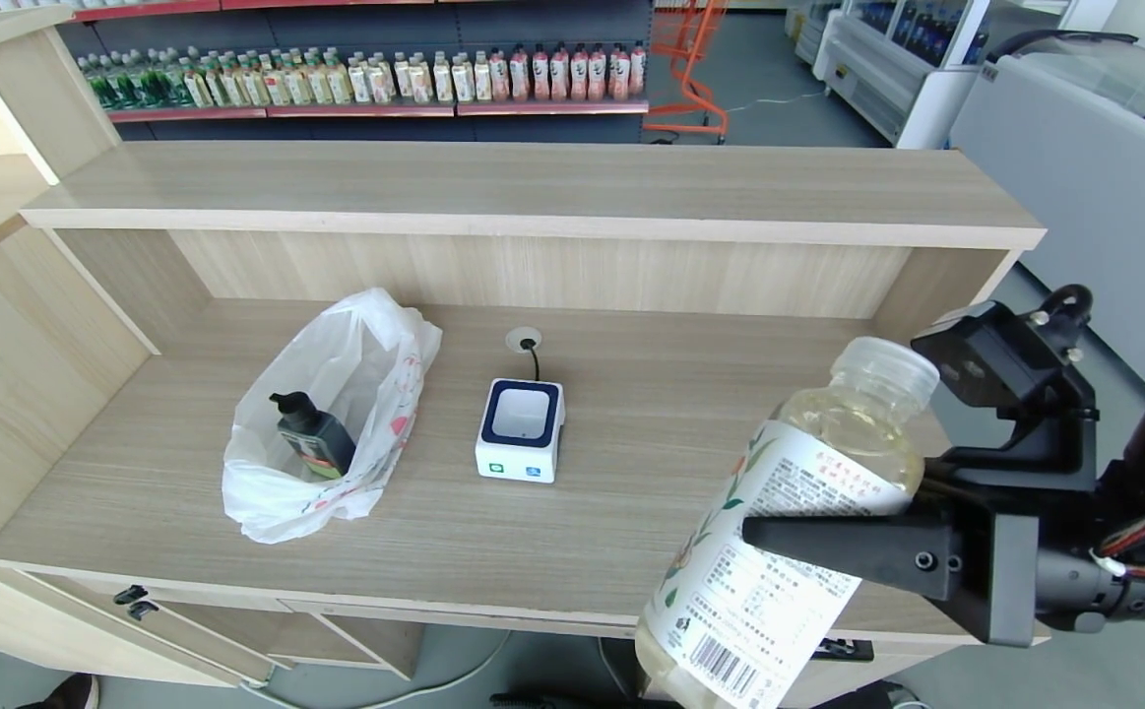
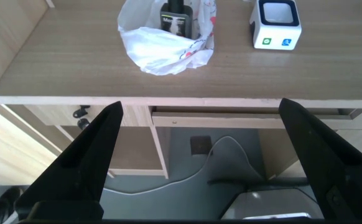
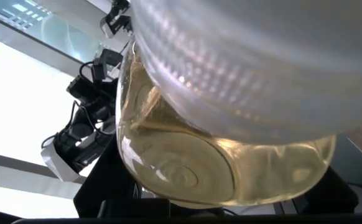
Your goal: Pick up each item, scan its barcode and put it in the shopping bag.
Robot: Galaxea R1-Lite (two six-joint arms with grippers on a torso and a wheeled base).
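Bottle (image 1: 759,611) of pale drink, nearly full, tilted over the counter's (image 1: 631,443) front right corner, clamped mid-body by right gripper (image 1: 858,512). Probably heavy, slick and slightly squashy, so mid-label is the safest hold. Scanner (image 1: 521,429) mid-counter; shopping bag (image 1: 385,345) at left holds a dark bottle (image 1: 316,438). Left gripper (image 2: 201,109) spread wide, empty.

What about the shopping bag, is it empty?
No, a dark pump bottle sits inside the white bag on the counter.
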